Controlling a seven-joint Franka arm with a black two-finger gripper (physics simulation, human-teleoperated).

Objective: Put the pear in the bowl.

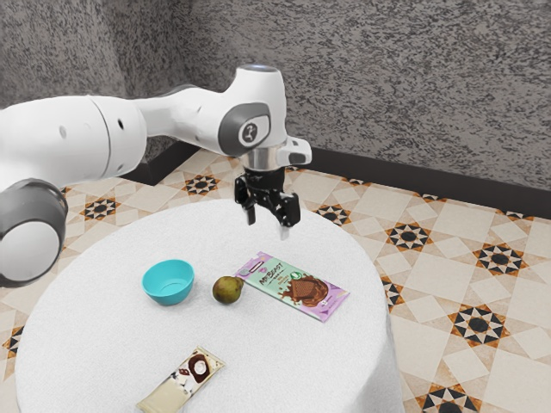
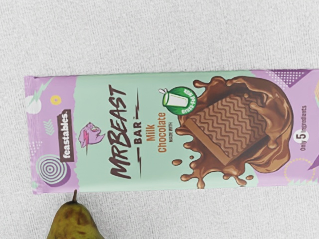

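Observation:
My gripper (image 1: 268, 227) hangs well above the table, over its far side, with its two fingers spread apart and nothing between them. The brown-green pear (image 1: 227, 290) lies on the table between the bowl and the chocolate bar. The turquoise bowl (image 1: 169, 283) stands upright to the pear's left in the exterior view, its visible inside bare. In the wrist view the pear (image 2: 75, 221) is partly cut off by the picture's edge, its stem touching or almost touching the chocolate bar's wrapper.
A purple and mint chocolate bar (image 1: 294, 285) lies flat beside the pear. A second, cream-wrapped bar (image 1: 182, 382) lies nearer the exterior camera on the round white table (image 1: 284, 361). A grey wall stands behind.

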